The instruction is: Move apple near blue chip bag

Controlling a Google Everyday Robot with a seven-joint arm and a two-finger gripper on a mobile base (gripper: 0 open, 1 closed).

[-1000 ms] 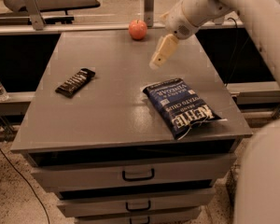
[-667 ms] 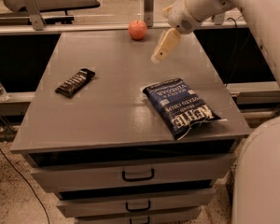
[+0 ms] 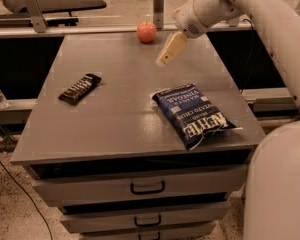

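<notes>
The small orange-red apple (image 3: 146, 32) sits at the far edge of the grey cabinet top (image 3: 115, 119). The dark blue chip bag (image 3: 192, 115) with white "Kettle" lettering lies flat at the front right of the top. My gripper (image 3: 166, 56) hangs above the back middle of the top. It is just right of the apple and nearer the front, apart from it, and it is beyond the bag. It holds nothing that I can see.
A black-brown candy bar wrapper (image 3: 79, 88) lies on the left of the top. The cabinet has drawers (image 3: 147, 187) below its front edge. A metal post (image 3: 158, 6) stands just behind the apple. The robot's white body (image 3: 280, 184) fills the lower right.
My gripper has shifted a little to the left and toward the back, closer to the apple. The apple, bag and wrapper have not moved.
</notes>
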